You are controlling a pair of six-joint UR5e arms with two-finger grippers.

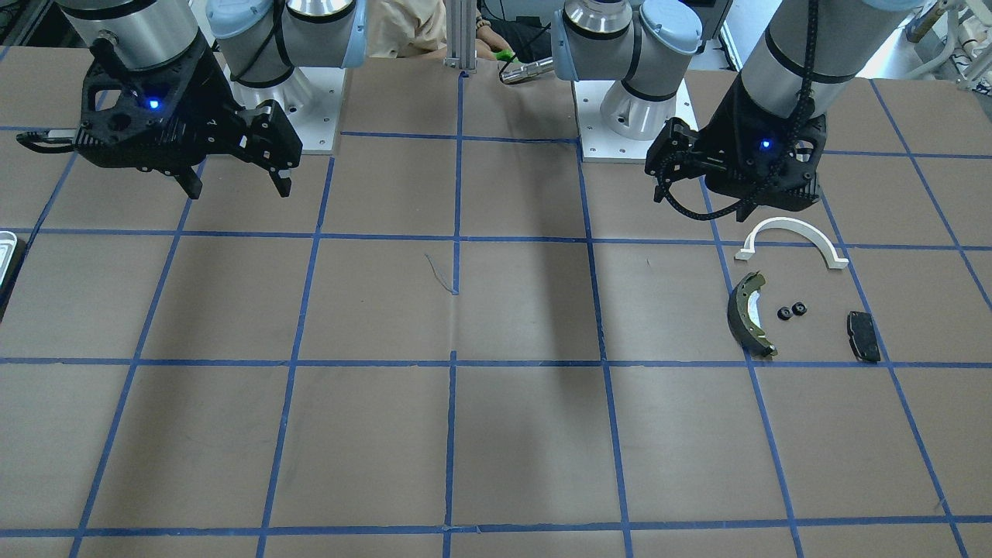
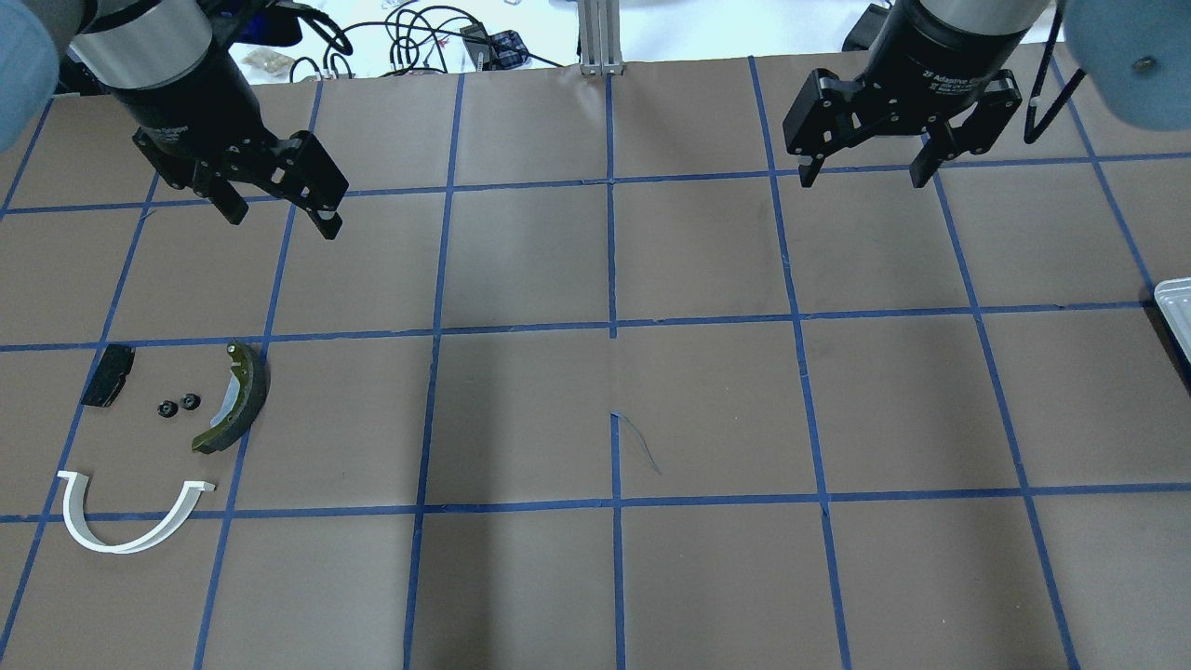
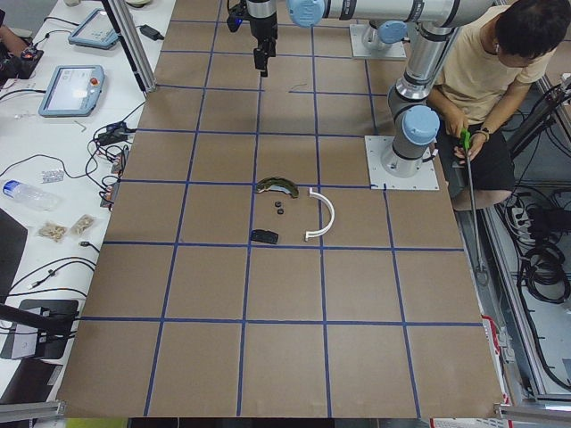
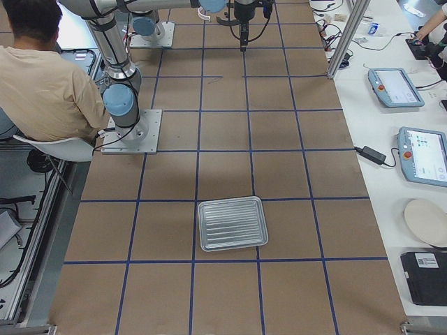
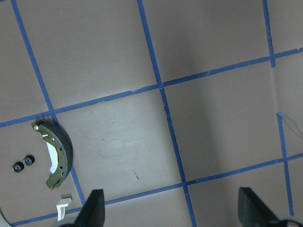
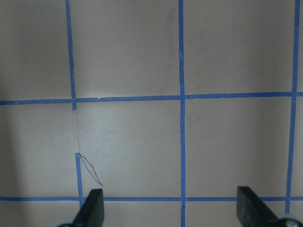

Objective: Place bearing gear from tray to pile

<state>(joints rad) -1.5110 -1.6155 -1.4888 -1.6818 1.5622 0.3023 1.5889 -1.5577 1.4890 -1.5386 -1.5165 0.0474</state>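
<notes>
Two small black bearing gears [image 2: 177,405] lie side by side on the table in the pile, between the olive-green brake shoe [image 2: 233,400] and the flat black brake pad [image 2: 107,375]. The white arch piece [image 2: 116,548] lies nearer the robot. The gears also show in the front view [image 1: 791,311] and the left wrist view [image 5: 22,164]. The silvery tray [image 4: 232,223] sits at the robot's far right and looks empty; only its edge [image 2: 1174,307] shows overhead. My left gripper [image 2: 279,221] hangs open and empty to the right of the pile. My right gripper [image 2: 864,179] is open and empty, well away from the tray.
The brown table is marked with a blue tape grid [image 2: 611,326]. The arm bases [image 1: 635,108] stand at the robot's edge of the table. A seated person [image 3: 500,71] is behind the robot. Tablets and cables lie on the side benches [image 4: 398,87].
</notes>
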